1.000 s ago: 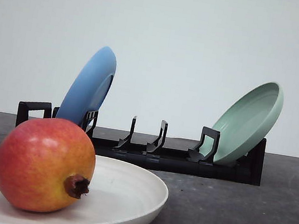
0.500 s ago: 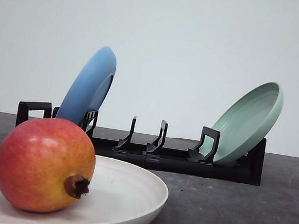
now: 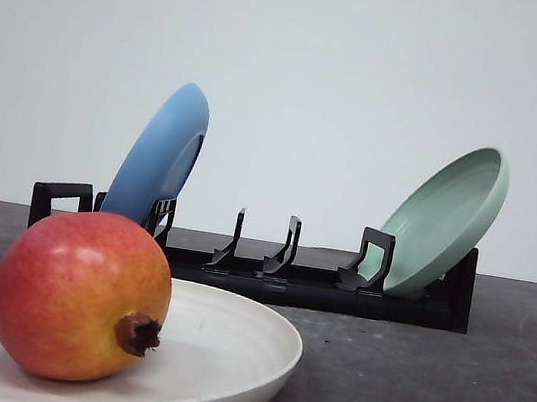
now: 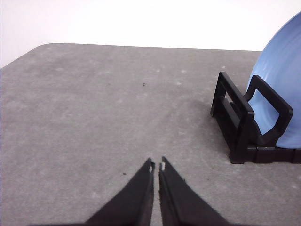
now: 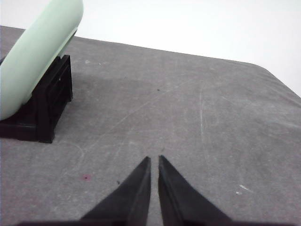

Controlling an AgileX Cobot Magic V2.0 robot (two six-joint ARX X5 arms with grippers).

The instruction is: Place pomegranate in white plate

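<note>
The pomegranate (image 3: 80, 294), red fading to yellow-orange with a dark calyx nub facing right, rests inside the white plate (image 3: 237, 343) at the near left of the front view. My left gripper (image 4: 156, 165) is shut with nothing between its fingers, over bare grey table beside the rack's left end. Over bare table to the right of the rack, my right gripper (image 5: 154, 159) is also shut and holds nothing.
A black dish rack (image 3: 287, 280) stands across the table behind the white plate. A blue plate (image 3: 159, 156) leans in its left slot and a pale green plate (image 3: 448, 218) in its right slot. The table (image 3: 421, 396) is dark grey.
</note>
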